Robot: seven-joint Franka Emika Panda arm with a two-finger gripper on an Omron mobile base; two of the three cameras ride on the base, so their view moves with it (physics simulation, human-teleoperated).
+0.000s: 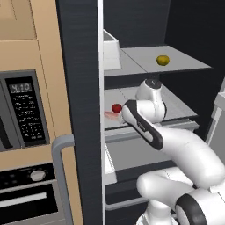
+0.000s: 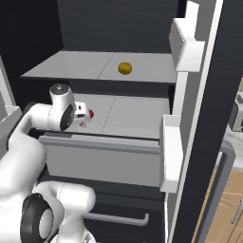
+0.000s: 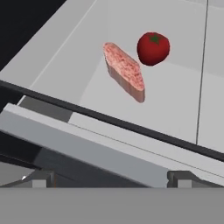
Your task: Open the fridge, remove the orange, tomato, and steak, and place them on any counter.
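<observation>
Released pincer (image 3: 109, 178) faces marbled pink steak (image 3: 124, 71) beside glossy red tomato (image 3: 152, 48).

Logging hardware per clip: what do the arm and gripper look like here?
A glossy white arm of rounded, bulbous segments, with dark joint rings and a dark end cap at one joint. The gripper has two small dark grey, blocky fingertips. No cables visible.

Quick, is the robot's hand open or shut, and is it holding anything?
Gripper: open, holding nothing; it points at the steak and tomato on the fridge shelf.
</observation>
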